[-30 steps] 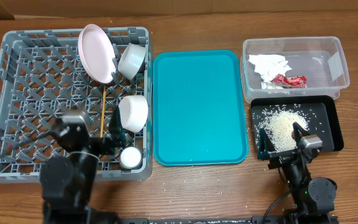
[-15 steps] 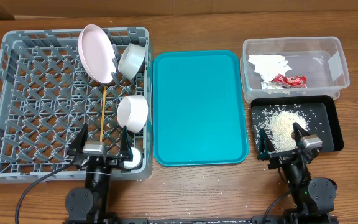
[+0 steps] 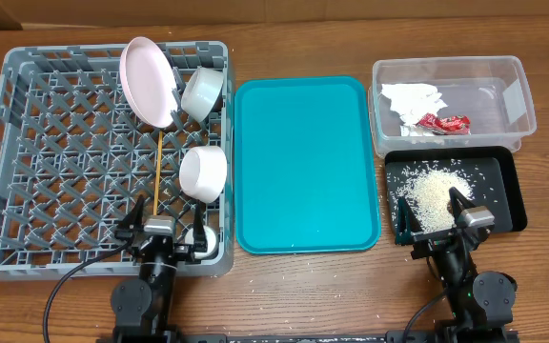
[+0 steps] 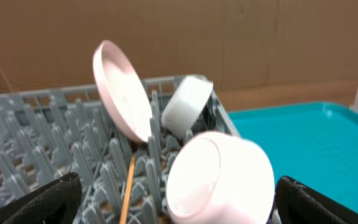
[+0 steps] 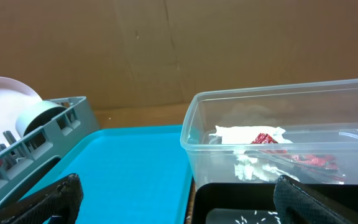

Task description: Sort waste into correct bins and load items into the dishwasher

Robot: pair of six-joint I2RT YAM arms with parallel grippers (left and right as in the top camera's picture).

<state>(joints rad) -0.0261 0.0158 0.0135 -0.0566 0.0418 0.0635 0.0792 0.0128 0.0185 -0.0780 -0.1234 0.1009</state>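
Note:
The grey dish rack (image 3: pixel 27 124) holds a pink plate (image 3: pixel 148 81) standing on edge, two white bowls (image 3: pixel 204 171), a small white cup (image 3: pixel 201 240) and a wooden chopstick (image 3: pixel 158 171). My left gripper (image 3: pixel 167 229) is open and empty at the rack's front edge, beside the cup. Its wrist view shows a white bowl (image 4: pixel 219 177) between the fingers (image 4: pixel 182 198), with the plate (image 4: pixel 122 90) behind. My right gripper (image 3: pixel 433 217) is open and empty over the black tray (image 3: pixel 505 191), which holds rice (image 3: pixel 432 191). The clear tub (image 3: pixel 503 71) holds the napkin (image 3: pixel 410 100) and red wrapper (image 3: pixel 443 122).
A large teal tray (image 3: pixel 303 162) lies between the rack and the bins, with a few specks on it. Loose rice grains are scattered on the wooden table in front of it. In the right wrist view the tub (image 5: pixel 278 106) is ahead and the teal tray (image 5: pixel 129 168) is to the left.
My left arm has drawn back from over the rack's front left part to the front edge. The right arm and all the objects have not moved.

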